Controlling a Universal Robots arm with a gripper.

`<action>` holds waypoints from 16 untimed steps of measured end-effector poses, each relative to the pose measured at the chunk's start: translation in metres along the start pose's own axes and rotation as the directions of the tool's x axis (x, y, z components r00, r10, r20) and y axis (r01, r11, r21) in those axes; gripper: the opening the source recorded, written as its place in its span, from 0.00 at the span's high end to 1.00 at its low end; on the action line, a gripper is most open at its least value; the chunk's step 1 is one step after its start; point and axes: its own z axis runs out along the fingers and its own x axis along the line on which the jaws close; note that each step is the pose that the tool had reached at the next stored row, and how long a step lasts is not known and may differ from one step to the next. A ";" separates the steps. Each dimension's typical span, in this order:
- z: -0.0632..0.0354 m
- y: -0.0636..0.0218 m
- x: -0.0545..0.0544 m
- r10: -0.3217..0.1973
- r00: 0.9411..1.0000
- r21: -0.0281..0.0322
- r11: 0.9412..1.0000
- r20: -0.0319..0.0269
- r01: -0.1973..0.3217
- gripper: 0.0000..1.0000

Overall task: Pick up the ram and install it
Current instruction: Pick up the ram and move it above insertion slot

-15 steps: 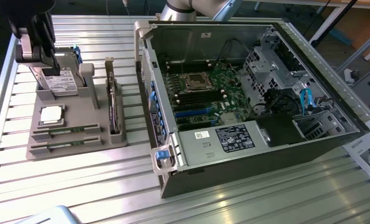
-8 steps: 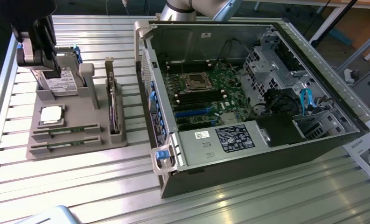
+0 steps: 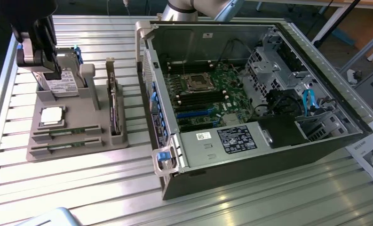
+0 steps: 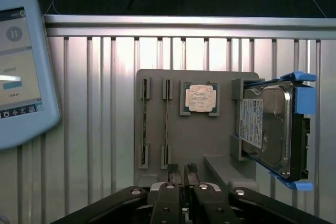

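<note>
Two thin green ram sticks (image 3: 66,131) stand on edge in slots at the near end of a grey holder tray (image 3: 79,120); the wrist view shows them side by side (image 4: 167,124). My gripper (image 3: 48,70) hangs high above the tray, nearer the ram than the hard drive (image 3: 58,84). From the wrist, the two fingertips (image 4: 182,174) sit close together with only a slim gap and nothing between them. The open computer case (image 3: 312,94) lies at the exterior view's right, its motherboard (image 3: 205,99) exposed.
The tray also carries a silver-topped processor (image 4: 200,98), a hard drive (image 4: 268,129) in blue rails, and a dark expansion card (image 3: 114,110) standing on edge. A tablet (image 4: 21,72) lies on the slatted metal table (image 3: 79,188) off the tray's near end.
</note>
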 end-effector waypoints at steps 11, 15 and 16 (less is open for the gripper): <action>0.0026 0.0000 0.002 0.000 1.000 0.000 1.000 0.000 0.000 0.75; 0.0076 -0.0001 0.007 0.000 1.000 0.000 1.000 0.000 0.000 0.75; 0.0088 -0.0002 0.008 0.000 1.000 0.000 1.000 0.000 0.000 0.75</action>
